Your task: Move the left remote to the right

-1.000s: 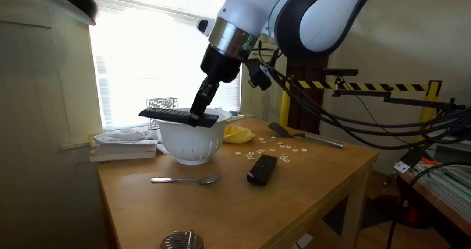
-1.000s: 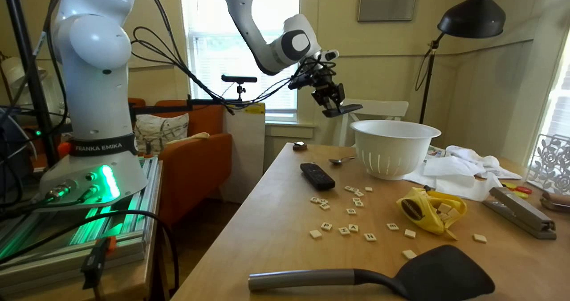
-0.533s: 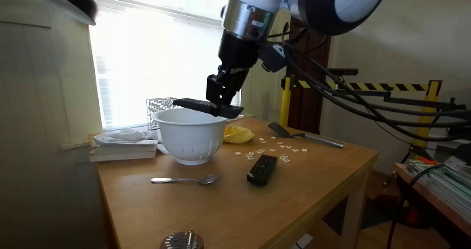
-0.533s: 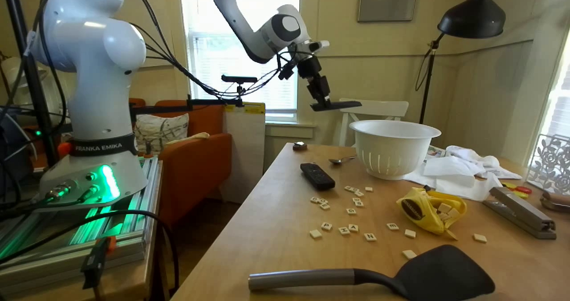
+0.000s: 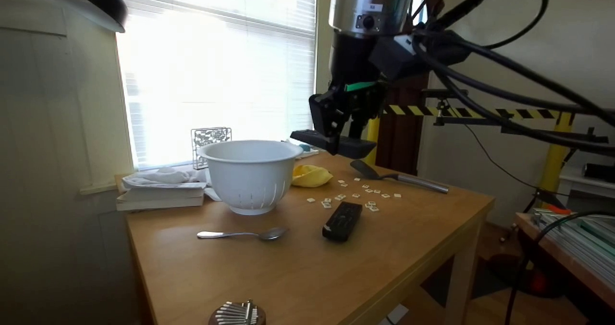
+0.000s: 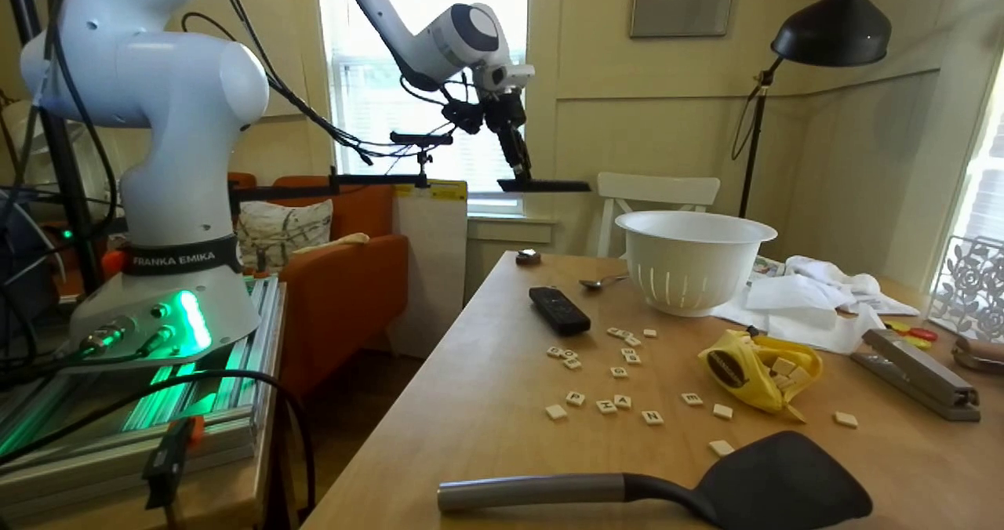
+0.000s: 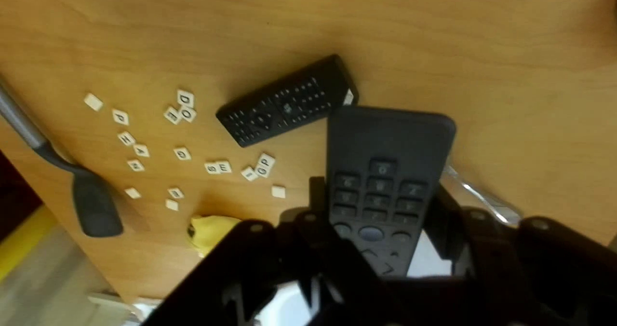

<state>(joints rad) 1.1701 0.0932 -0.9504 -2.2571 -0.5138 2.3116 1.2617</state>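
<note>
My gripper (image 5: 344,142) is shut on the long slim black remote, the left remote (image 5: 358,148), and holds it nearly level in the air above the table. In an exterior view the left remote (image 6: 561,186) hangs high, to the left of the white bowl. In the wrist view the fingers (image 7: 378,196) press its two long sides; its keypad end (image 7: 391,135) points away from the gripper, and its other end is hidden by the gripper. The shorter, stubbier black remote (image 5: 342,221) lies on the table below; it also shows in the wrist view (image 7: 289,105).
A white slotted bowl (image 5: 250,178) stands on the table, with a spoon (image 5: 271,234) in front. Several letter tiles (image 6: 620,401), a yellow pouch (image 6: 725,369), a black spatula (image 6: 784,479) and a stapler (image 6: 918,373) lie around. A thumb piano (image 5: 238,314) sits near the table edge.
My gripper has carried the left remote away from the bowl, rightward in one exterior picture and leftward in another, and turned it somewhat. The stubby remote has not moved.
</note>
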